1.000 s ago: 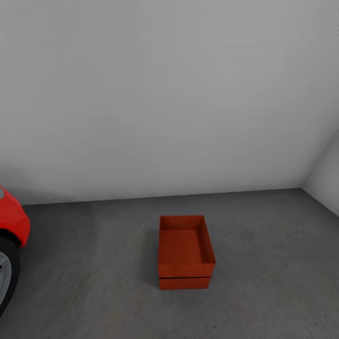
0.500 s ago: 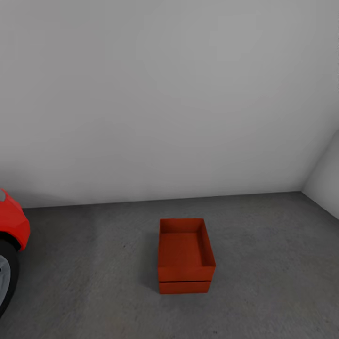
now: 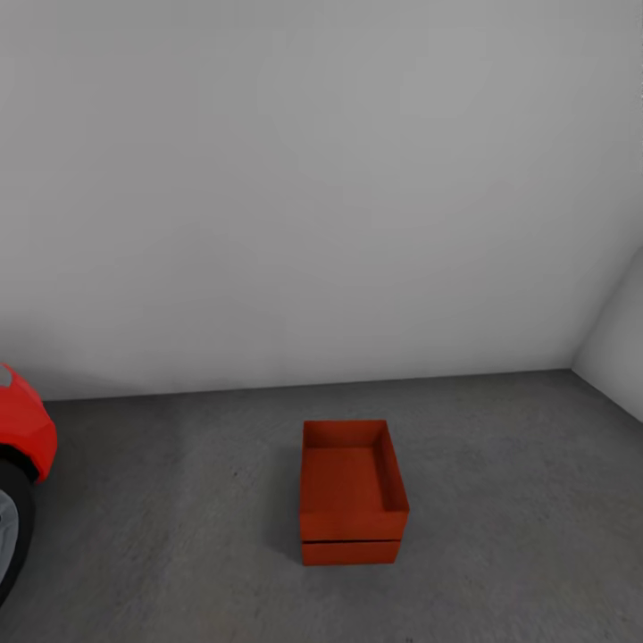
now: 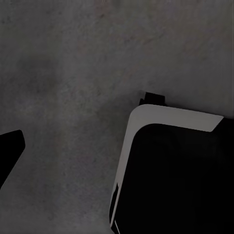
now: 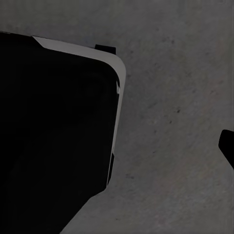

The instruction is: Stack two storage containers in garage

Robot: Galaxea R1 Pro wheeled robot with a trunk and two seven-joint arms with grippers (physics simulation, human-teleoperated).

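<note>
Orange-red storage containers (image 3: 352,491) sit stacked on the dark grey floor (image 3: 500,500) of the garage, one nested on the other, edges roughly flush, a thin dark seam between them. Red car (image 3: 22,455) is well apart at the left edge; pale wall (image 3: 313,179) is behind.

Against the earlier head views, the whole picture has slid down slightly: that's camera motion, not the stack.

Both wrist views show floor plus dark robot body (image 4: 170,175); gripper state on either side can't be told.

Judgement: stack looks complete and stable, and the task appears done.
</note>
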